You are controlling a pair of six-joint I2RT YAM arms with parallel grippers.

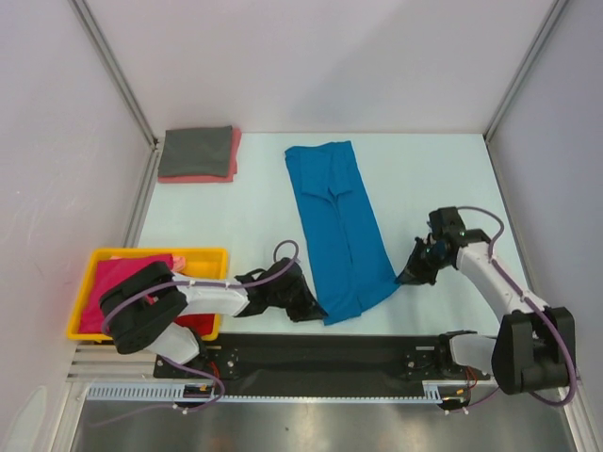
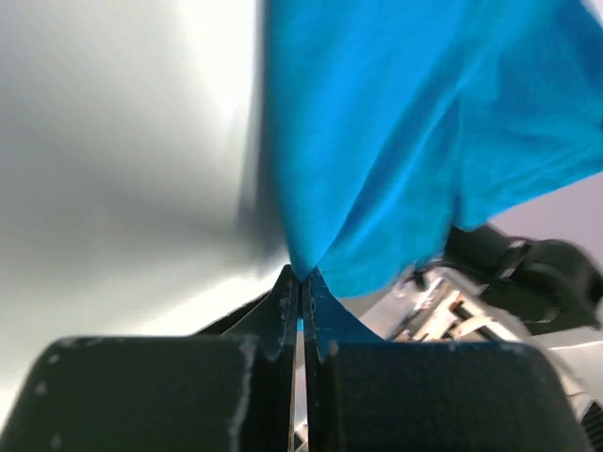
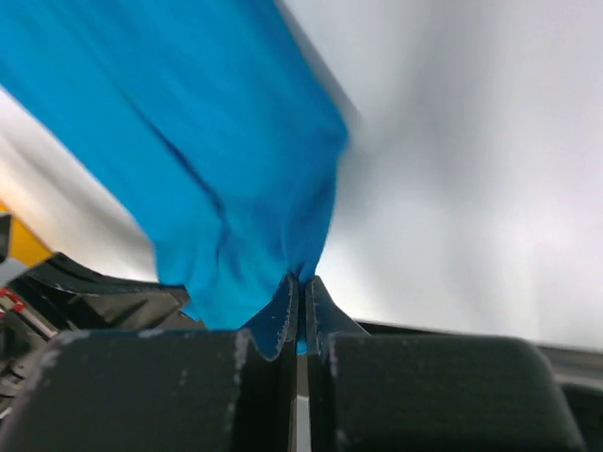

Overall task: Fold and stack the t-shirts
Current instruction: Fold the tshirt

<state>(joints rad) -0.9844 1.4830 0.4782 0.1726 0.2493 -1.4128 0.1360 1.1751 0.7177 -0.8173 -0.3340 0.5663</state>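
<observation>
A bright blue t-shirt (image 1: 337,221) lies as a long folded strip on the white table, running from the back middle to the front. My left gripper (image 1: 316,308) is shut on its near left corner; the cloth (image 2: 377,141) rises from the pinched jaws. My right gripper (image 1: 403,280) is shut on its near right corner, cloth (image 3: 207,169) bunched at the jaws. A folded dark grey t-shirt (image 1: 196,151) lies on a folded salmon pink one (image 1: 200,176) at the back left. Magenta (image 1: 118,282) and red (image 1: 196,324) t-shirts lie in the bin.
A yellow plastic bin (image 1: 141,252) stands at the front left beside my left arm. A black strip (image 1: 330,353) runs along the table's near edge by the arm bases. Walls with metal posts close the back and sides.
</observation>
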